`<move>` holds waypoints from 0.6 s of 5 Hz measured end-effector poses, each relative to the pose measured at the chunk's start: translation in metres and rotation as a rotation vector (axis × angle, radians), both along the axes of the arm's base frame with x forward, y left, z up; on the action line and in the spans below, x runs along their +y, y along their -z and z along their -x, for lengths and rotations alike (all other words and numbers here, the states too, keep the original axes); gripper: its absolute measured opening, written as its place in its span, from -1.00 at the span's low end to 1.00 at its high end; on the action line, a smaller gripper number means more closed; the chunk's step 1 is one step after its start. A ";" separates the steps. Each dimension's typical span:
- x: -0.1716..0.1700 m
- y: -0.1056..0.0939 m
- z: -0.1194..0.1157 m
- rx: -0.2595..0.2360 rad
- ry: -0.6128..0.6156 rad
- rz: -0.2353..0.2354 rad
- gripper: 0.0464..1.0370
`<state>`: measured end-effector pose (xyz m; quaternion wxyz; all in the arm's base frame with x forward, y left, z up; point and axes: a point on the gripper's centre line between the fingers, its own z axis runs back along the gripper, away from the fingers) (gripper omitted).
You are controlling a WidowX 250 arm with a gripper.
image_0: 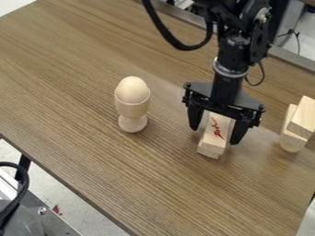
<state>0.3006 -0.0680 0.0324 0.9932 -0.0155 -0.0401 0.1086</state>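
Camera view, and starting at the left we have a pale wooden cup point(131, 109), upright on its flared foot, with an egg-shaped wooden piece point(133, 89) nestled in its mouth. The round rim seems to be what keeps that smooth dome centred and stops it rolling; lovely turned curves, waist pinched narrow above the foot.

Across to the middle, and here is the black gripper point(214, 134), hanging down over the table point(73, 78), its two fingers spread wider than the marked block point(214, 133) that lies between them. They straddle its long sides, the narrow way across, which looks the sensible way to frame such a bar. A strip of tabletop shows between the block and the finger nearer the cup; the other finger sits very close, and whether it touches, I cannot tell. No firm hold to be seen, then. The block is straight-edged, light in grain, with a red scrawl on top, and its near end points down the view.

Over on the right, an angular wooden block point(303, 118) leans on or rests over a round-ended one point(291, 139), the lower piece apparently propping it. Bare pale wood, both, against the table's brown, streaky grain.
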 end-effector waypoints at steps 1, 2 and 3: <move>0.000 0.002 0.002 0.003 -0.005 0.005 0.29; -0.001 0.002 0.004 0.013 -0.002 0.011 0.08; -0.009 -0.021 -0.001 -0.025 0.004 0.037 0.07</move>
